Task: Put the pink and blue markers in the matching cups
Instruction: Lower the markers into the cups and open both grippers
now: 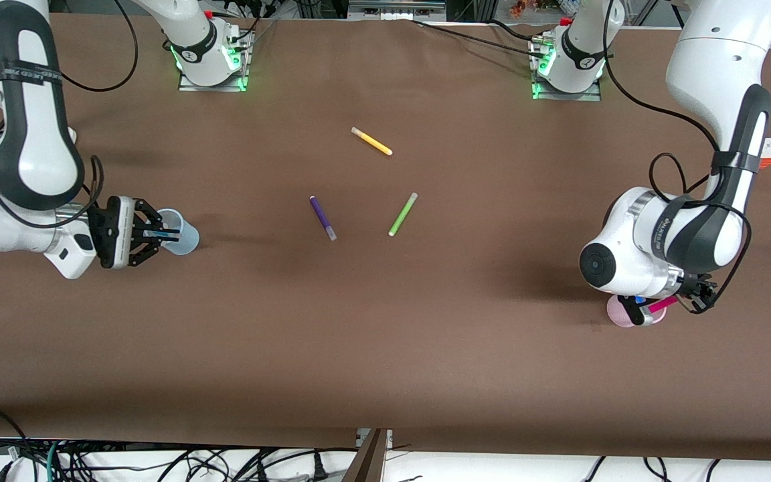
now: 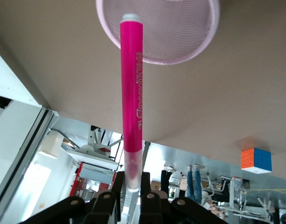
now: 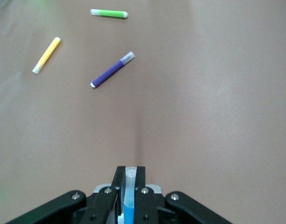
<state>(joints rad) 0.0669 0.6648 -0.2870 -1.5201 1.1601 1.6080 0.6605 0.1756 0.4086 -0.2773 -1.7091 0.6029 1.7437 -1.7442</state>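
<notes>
My left gripper point(image 1: 650, 311) is shut on the pale end of the pink marker point(image 1: 664, 304), over the pale pink cup point(image 1: 618, 313) near the left arm's end of the table. In the left wrist view the gripper point(image 2: 132, 181) holds the pink marker point(image 2: 132, 93) with its white tip at the mouth of the pink cup point(image 2: 180, 44). My right gripper point(image 1: 170, 233) is shut on the blue marker point(image 1: 155, 233), tilted steeply down, with its fingers at the pale blue cup point(image 1: 186, 235). In the right wrist view the gripper point(image 3: 130, 175) holds the blue marker point(image 3: 129, 207); the blue cup is hidden there.
A purple marker point(image 1: 322, 217), a green marker point(image 1: 403, 214) and a yellow marker point(image 1: 371, 141) lie mid-table; they also show in the right wrist view. A Rubik's cube point(image 1: 769, 152) sits at the left arm's table edge. Brown table point(image 1: 385, 335).
</notes>
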